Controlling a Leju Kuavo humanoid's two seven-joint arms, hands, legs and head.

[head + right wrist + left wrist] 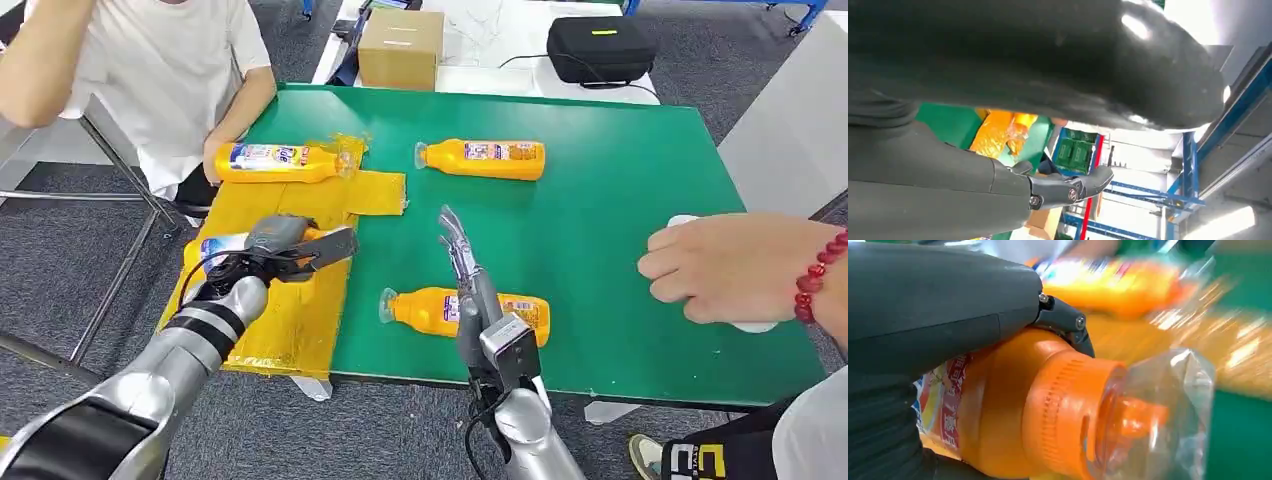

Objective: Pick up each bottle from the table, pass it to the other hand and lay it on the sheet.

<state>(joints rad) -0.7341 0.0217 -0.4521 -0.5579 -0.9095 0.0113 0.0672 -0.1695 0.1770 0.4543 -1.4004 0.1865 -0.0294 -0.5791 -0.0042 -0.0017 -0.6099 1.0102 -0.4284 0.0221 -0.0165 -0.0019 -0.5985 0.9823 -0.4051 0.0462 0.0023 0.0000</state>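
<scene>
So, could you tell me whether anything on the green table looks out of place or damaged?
The yellow plastic sheet is crumpled, hangs over the green table's left edge, and looks ragged near the lying orange bottle. A person's hand rests on the table's right side.

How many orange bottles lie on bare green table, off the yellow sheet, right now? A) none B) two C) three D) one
B: one bottle lies at the far side and another near the right hand; a third lies on the yellow sheet, a fourth is in the left hand.
</scene>
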